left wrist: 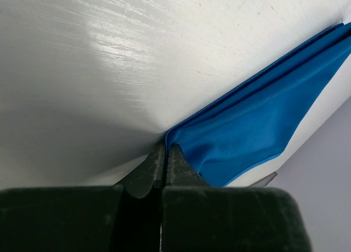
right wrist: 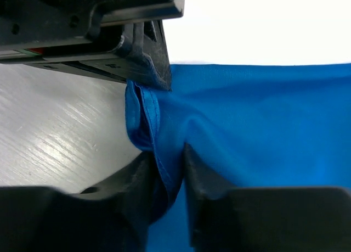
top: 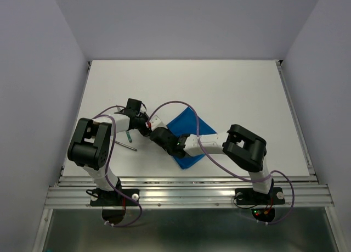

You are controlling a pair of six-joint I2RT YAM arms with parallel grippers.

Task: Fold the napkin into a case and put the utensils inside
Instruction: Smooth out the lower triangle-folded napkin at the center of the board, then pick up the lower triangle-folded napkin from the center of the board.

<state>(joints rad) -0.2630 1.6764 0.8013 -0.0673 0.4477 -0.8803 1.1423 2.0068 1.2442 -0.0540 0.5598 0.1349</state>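
The napkin [top: 192,132] lay on the white table [top: 230,93] as a folded blue shape set on a diagonal. To the left of the napkin, apart from it and outside its folds, lay the two utensils: a teal-handled piece [top: 129,135] and a thin grey metal one [top: 125,146]. At the napkin's left corner, the left gripper [left wrist: 166,147] pressed its fingers together on the very tip of the layered cloth. Just to the right of that corner, the right gripper [right wrist: 167,160] was closing on a bunched fold of the napkin's edge, with cloth filling the gap between its fingers. The two grippers sat close together there. To the right of them, the rest of the napkin spread out smooth.
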